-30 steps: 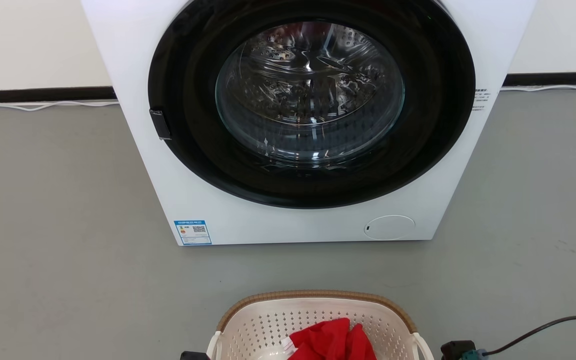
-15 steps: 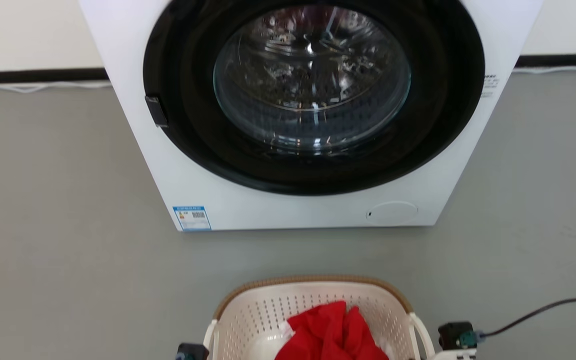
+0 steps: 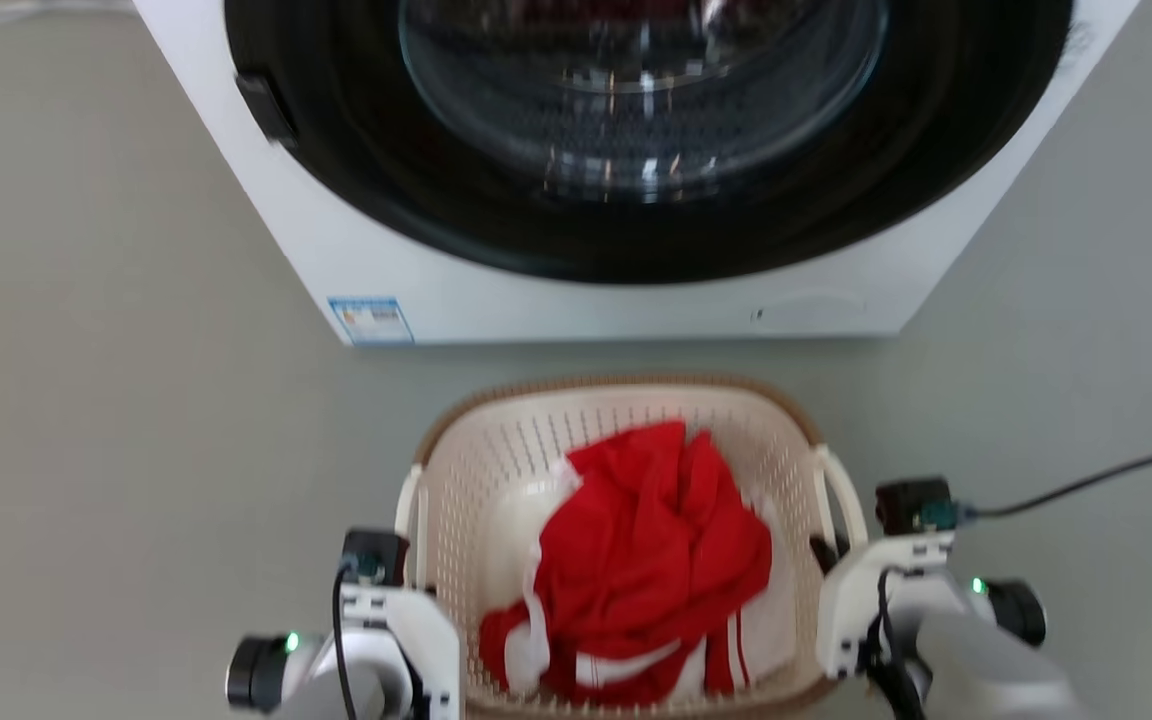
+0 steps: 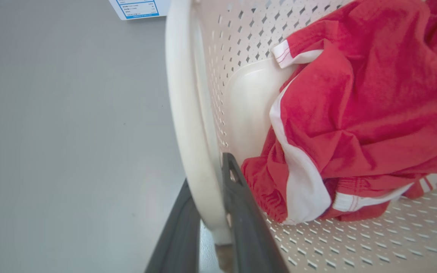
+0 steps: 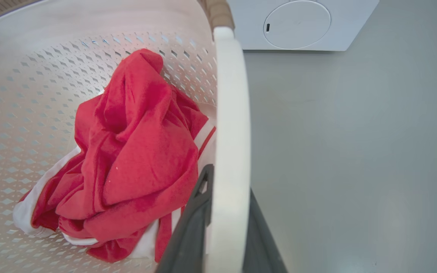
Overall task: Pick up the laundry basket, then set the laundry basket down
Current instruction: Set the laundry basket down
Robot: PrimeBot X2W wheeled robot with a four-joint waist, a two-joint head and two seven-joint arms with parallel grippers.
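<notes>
Laundry basket [image 3: 481,470] stands squarely in front of the washing machine [image 3: 536,290], close to its white front panel. Whether its base rests on the grey floor [image 3: 86,400] or hangs a little clear of it I cannot tell. On the side of the machine's blue label [image 3: 371,320], the left gripper [image 4: 207,170] has its two dark fingers [image 4: 241,212] drawn narrow on the left handle [image 4: 182,106], one outside the white loop and one inside against the perforated wall. Between the handles lies a crumpled red garment [image 4: 340,113] with white trim (soft, and surely no great weight), bunched toward the wall farthest from the machine. On the side of the machine's round service cap [image 5: 297,24], the right gripper [image 5: 228,185] pinches the right handle [image 5: 231,113] in the same way, clamped across the loop. The basket looks like thin moulded plastic: light, stiff enough to keep its shape, yet likely to flex if the arms pull unevenly. The smooth handles could slip or swivel between such slim fingers. The two loops are the proper holds, and it should be carried level with both sides matched.
</notes>
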